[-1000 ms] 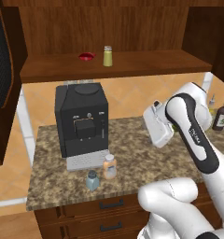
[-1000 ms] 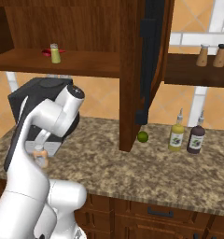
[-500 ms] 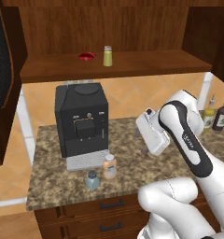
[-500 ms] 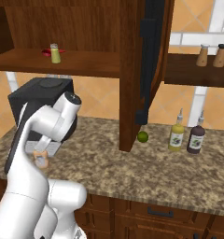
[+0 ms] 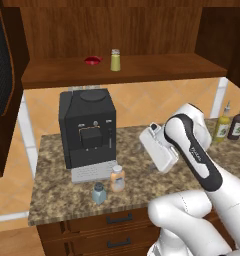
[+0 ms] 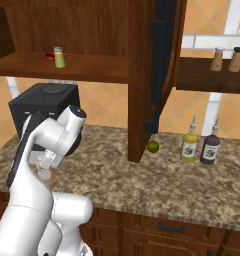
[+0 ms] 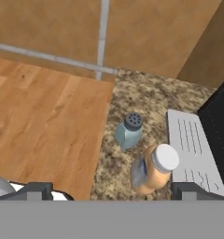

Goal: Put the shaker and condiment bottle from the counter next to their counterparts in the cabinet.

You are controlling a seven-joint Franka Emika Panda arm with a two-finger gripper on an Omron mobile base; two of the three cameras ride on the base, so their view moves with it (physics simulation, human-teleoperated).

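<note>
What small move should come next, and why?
Probably lower the open gripper onto the condiment bottle: in the hand view it stands upright between the fingertips' line, closer than the shaker, and nothing is held. Both stand on the counter.

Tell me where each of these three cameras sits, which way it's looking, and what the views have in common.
Left base view: behind the arm on its left, looking forward and down at the counter and cabinet; the white arm rises at lower right.
Right base view: behind on the right, same scene; the arm rises at lower left.
Hand view: on the hand, looking down past the open gripper at the shaker and condiment bottle.
Shared: the coffee machine, and both base views see the yellow-green shaker.
</note>
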